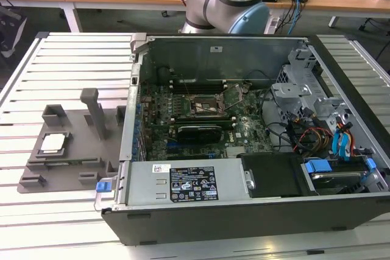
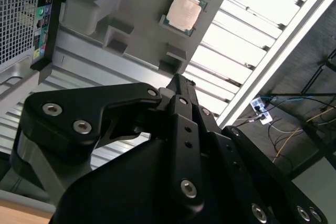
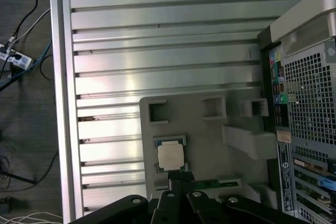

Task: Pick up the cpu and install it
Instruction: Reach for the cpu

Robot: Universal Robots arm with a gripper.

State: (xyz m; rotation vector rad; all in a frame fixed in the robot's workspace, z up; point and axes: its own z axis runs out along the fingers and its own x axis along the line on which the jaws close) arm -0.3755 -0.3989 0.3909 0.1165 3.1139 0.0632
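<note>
CPU [image 1: 52, 143] lies flat, metal plate up, in a square recess of the grey fixture tray [image 1: 78, 127], on the slatted metal tabletop [image 1: 36, 68] at the exterior view's left. It has not been lifted, and nothing touches it. The open computer case [image 1: 244, 39] stands just beside the tray, at the exterior view's right of it. The dark socket frame [image 1: 206, 106] on the board inside has no chip seated in it, as far as can be seen.

In both wrist views the hand [image 3: 177, 174] hangs over the tray with its fingers brought together and nothing between them. In the first wrist view the fingertips line up almost on the CPU's [image 3: 171, 157] near edge. In the second wrist view the chip [image 2: 184, 13] sits some way beyond the tip of the hand [image 2: 177, 80]. Judging by how much of the tray [image 3: 210, 145] and tabletop the cameras take in, the hand is well above the chip, clear of it, and close to straight over it.

The chip is square, so it has no long axis to favour. Its sides run parallel to the recess walls and to the tray's edges. The socket lies well apart from the chip, across the case wall.
</note>
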